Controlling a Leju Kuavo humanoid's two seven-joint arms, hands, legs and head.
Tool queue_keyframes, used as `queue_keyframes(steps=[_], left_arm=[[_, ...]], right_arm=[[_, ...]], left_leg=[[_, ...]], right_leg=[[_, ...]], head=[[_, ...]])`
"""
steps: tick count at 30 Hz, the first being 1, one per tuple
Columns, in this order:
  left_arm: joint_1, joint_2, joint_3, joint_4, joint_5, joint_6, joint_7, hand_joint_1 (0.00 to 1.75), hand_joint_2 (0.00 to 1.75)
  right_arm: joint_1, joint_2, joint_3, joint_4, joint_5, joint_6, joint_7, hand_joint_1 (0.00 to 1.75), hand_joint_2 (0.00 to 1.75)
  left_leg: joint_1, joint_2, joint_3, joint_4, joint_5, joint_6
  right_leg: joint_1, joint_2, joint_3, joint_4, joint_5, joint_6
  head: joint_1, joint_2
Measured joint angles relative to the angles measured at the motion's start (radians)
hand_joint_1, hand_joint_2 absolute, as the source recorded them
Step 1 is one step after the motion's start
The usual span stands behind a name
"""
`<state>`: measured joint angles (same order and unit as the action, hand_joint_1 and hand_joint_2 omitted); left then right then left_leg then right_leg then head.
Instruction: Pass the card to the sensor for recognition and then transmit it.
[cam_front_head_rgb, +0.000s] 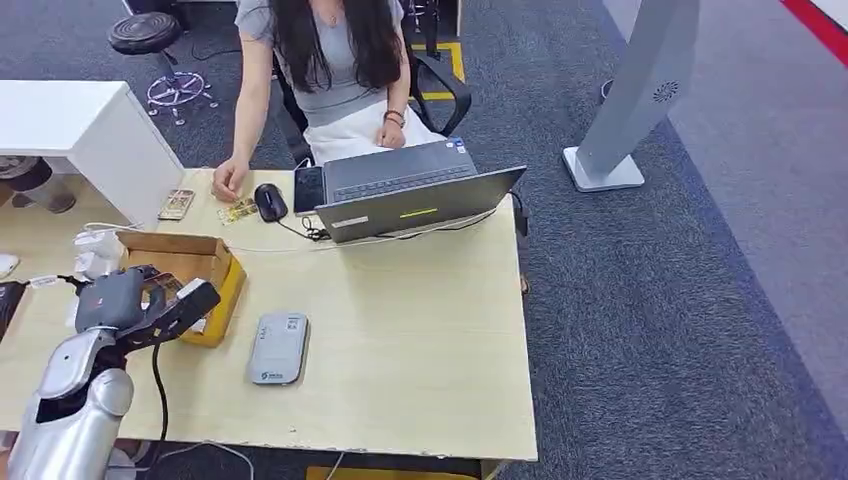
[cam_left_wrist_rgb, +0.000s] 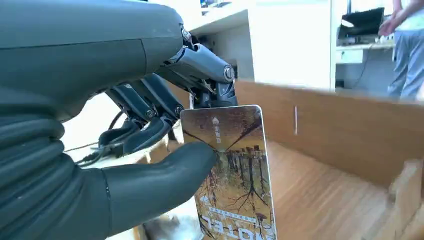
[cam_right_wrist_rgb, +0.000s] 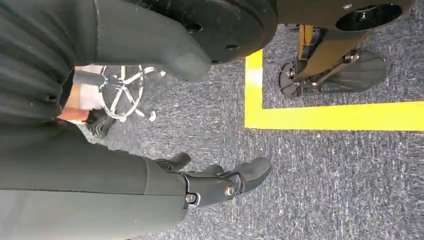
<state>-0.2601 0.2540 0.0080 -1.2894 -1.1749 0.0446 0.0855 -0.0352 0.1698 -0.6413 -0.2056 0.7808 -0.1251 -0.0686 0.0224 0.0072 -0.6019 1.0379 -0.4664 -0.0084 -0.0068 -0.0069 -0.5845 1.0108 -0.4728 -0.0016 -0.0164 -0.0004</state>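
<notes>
The left hand (cam_left_wrist_rgb: 150, 145) pinches a glossy brown tree-printed card (cam_left_wrist_rgb: 232, 175) over the open cardboard box (cam_front_head_rgb: 190, 262); the grey rectangular sensor (cam_front_head_rgb: 278, 347) lies at its four o'clock on the pale wooden worktop (cam_front_head_rgb: 420, 330). The right hand (cam_right_wrist_rgb: 210, 175) hangs empty, fingers spread.

Left hand (cam_front_head_rgb: 150, 300) over the cardboard box (cam_front_head_rgb: 200, 262), perhaps touching.

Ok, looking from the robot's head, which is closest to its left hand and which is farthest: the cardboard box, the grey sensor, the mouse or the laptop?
From the left hand:
1. Cardboard box, right beside the hand at the table's left.
2. Grey sensor, flat on the table, off to the hand's right.
3. Mouse, farther back, near the person's hand.
4. Laptop, at the far edge, farthest.
</notes>
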Motion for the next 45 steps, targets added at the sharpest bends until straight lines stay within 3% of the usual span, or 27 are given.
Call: queue_keyframes(steps=[5,11,13,15,17,26,45], left_arm=[[-0.175,0.017,-0.014,0.052,-0.02,-0.033,0.023,1.75,1.75],[-0.495,0.026,-0.074,0.187,-0.072,-0.08,0.088,1.75,1.75],[-0.66,0.015,-0.105,0.275,-0.103,-0.103,0.114,1.75,1.75],[-0.798,0.01,-0.13,0.337,-0.114,-0.121,0.114,1.75,1.75],[-0.871,0.002,-0.151,0.385,-0.121,-0.128,0.114,1.75,1.75],[-0.951,-0.014,-0.179,0.482,-0.122,-0.114,0.113,1.75,1.75],[-0.964,-0.022,-0.182,0.531,-0.122,-0.114,0.113,1.75,1.75]], right_arm=[[-0.007,0.0,0.0,-0.001,0.015,0.003,-0.013,0.0,1.75],[-0.021,0.003,0.0,-0.001,0.032,0.01,-0.022,0.0,1.75],[-0.026,0.007,0.0,0.0,0.038,0.01,-0.023,0.0,1.75],[-0.032,0.012,-0.001,0.0,0.04,0.009,-0.021,0.0,1.75],[-0.036,0.018,-0.001,-0.001,0.043,0.008,-0.013,0.0,1.75],[-0.036,0.021,-0.002,0.0,0.044,0.009,-0.012,0.0,1.75],[-0.036,0.021,-0.002,0.0,0.044,0.009,-0.012,0.0,1.75]], left_leg=[[0.0,-0.001,-0.001,0.0,0.002,-0.001],[0.0,0.0,-0.002,0.001,0.006,-0.001],[0.005,-0.001,-0.012,0.004,0.01,0.0],[0.004,0.001,-0.014,0.003,0.01,0.0],[0.0,0.005,-0.011,0.002,0.01,0.0],[0.001,0.006,-0.011,0.002,0.01,0.0],[0.001,0.007,-0.011,0.002,0.01,0.0]], right_leg=[[0.0,0.0,-0.001,0.0,0.003,-0.001],[0.0,0.001,-0.004,0.0,0.007,-0.001],[0.004,0.0,-0.01,0.001,0.01,-0.001],[0.004,0.001,-0.012,0.0,0.012,-0.001],[0.001,0.005,-0.011,0.001,0.012,0.0],[0.001,0.006,-0.012,0.001,0.012,-0.001],[0.001,0.006,-0.012,0.001,0.013,-0.001]], head=[[0.0,0.0],[-0.001,0.0],[-0.002,0.0],[0.003,0.0],[0.002,0.0],[0.002,0.0],[0.002,0.0]])
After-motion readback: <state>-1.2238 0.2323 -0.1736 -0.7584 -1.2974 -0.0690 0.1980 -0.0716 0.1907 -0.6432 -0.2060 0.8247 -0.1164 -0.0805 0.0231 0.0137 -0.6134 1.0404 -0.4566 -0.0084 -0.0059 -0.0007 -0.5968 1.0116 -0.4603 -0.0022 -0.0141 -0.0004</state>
